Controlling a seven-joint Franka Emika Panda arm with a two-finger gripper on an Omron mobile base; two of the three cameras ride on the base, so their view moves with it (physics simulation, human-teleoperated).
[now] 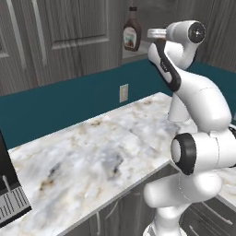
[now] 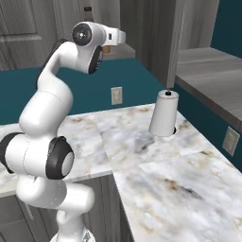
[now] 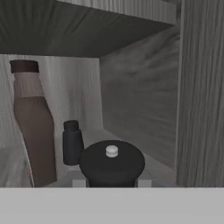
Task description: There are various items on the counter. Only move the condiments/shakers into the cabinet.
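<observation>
Inside the cabinet (image 3: 140,100), the gripper (image 3: 112,181) is clenched on a wooden shaker with dark cap (image 3: 112,164), just above the shelf. A brown squeeze bottle (image 3: 35,131) and a small black-topped shaker (image 3: 72,143) stand upright beside it.

squeeze bottle (image 3: 35,131) left of shaker (image 3: 72,143) – inside cabinet (image 3: 140,96)

Dark brown squeeze bottle (image 3: 35,127) and small black-topped shaker (image 3: 72,142) stand upright inside the cabinet (image 3: 140,100), dark-capped wooden shaker (image 3: 112,164) just in front.
</observation>
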